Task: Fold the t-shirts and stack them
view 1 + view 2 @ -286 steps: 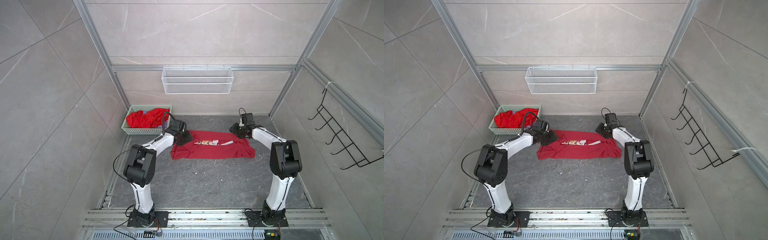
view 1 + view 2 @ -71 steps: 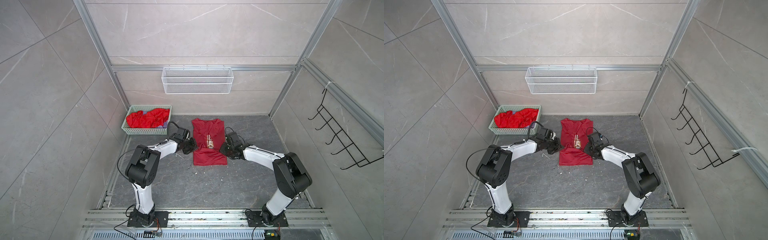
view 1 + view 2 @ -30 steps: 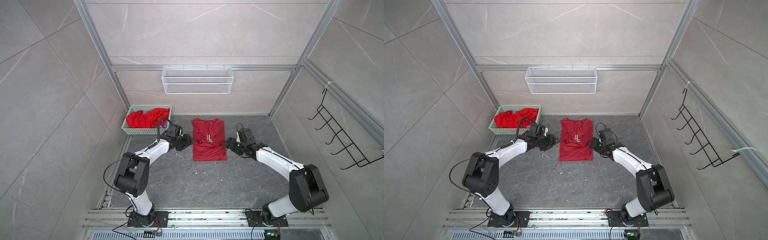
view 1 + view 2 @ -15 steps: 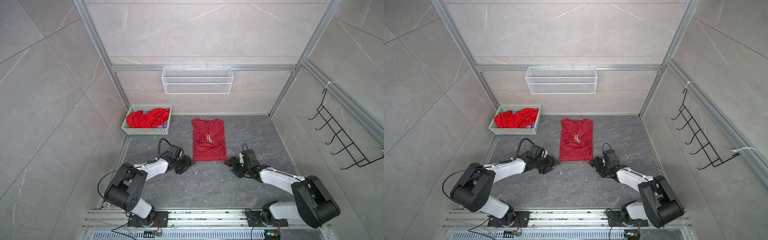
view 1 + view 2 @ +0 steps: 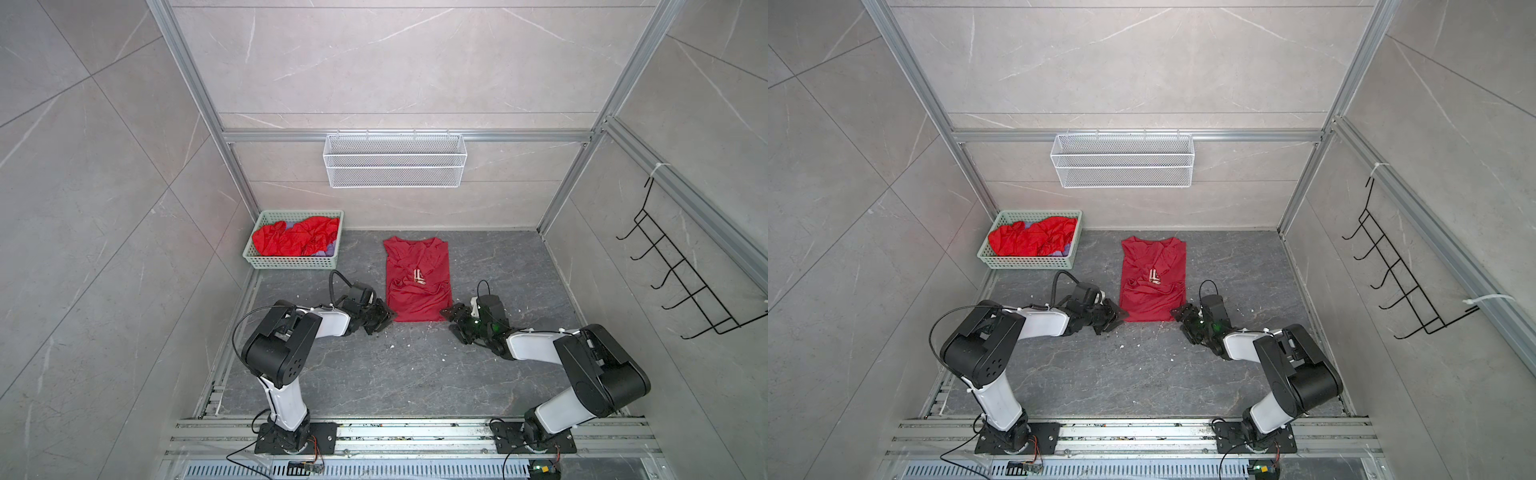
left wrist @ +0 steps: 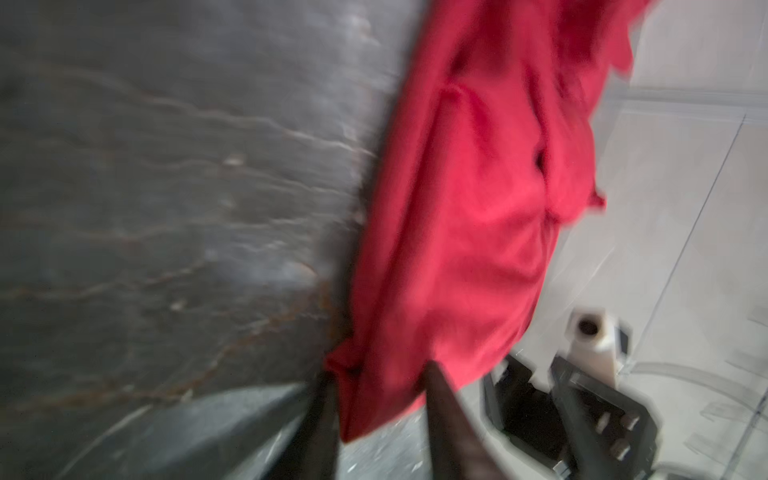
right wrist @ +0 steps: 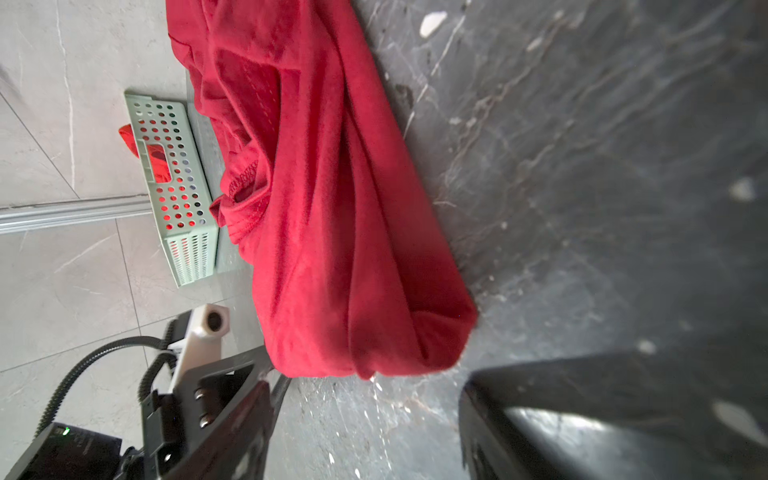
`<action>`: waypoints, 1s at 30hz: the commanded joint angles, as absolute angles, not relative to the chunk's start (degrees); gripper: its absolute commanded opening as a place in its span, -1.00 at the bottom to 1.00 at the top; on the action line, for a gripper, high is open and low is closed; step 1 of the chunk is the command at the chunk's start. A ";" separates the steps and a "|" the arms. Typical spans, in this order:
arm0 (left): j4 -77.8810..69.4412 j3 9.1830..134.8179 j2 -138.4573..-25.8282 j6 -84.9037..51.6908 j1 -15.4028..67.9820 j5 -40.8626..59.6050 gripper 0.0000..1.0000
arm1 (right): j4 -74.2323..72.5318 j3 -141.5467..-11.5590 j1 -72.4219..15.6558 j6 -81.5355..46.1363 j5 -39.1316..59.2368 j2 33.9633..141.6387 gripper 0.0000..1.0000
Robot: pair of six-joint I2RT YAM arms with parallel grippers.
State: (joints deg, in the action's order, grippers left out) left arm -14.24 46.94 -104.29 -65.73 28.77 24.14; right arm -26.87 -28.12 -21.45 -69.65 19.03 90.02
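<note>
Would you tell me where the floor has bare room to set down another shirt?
Bare floor stretches from the left gripper and right gripper to the front rail, and between the folded shirt and the right wall. Crowded at the shirt's near corners, where both grippers sit.

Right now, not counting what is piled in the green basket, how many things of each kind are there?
Laid-out t-shirt: 1
Baskets (green basket, white wire basket): 2
Black hook rack: 1
Grippers (left gripper, right gripper): 2
Total: 6
</note>
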 commanded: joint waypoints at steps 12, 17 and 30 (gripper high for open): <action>-8.53 59.17 -100.51 -64.41 30.52 27.54 -1.00 | -39.15 -24.10 -31.46 -84.72 11.03 100.03 0.51; -8.83 60.40 -98.43 -65.47 30.80 28.16 -1.00 | -53.00 -24.27 -32.42 -91.04 8.46 106.88 0.57; -7.25 56.58 -92.96 -65.69 30.67 25.66 -1.00 | -42.96 -25.45 -32.52 -89.85 -2.46 102.50 0.49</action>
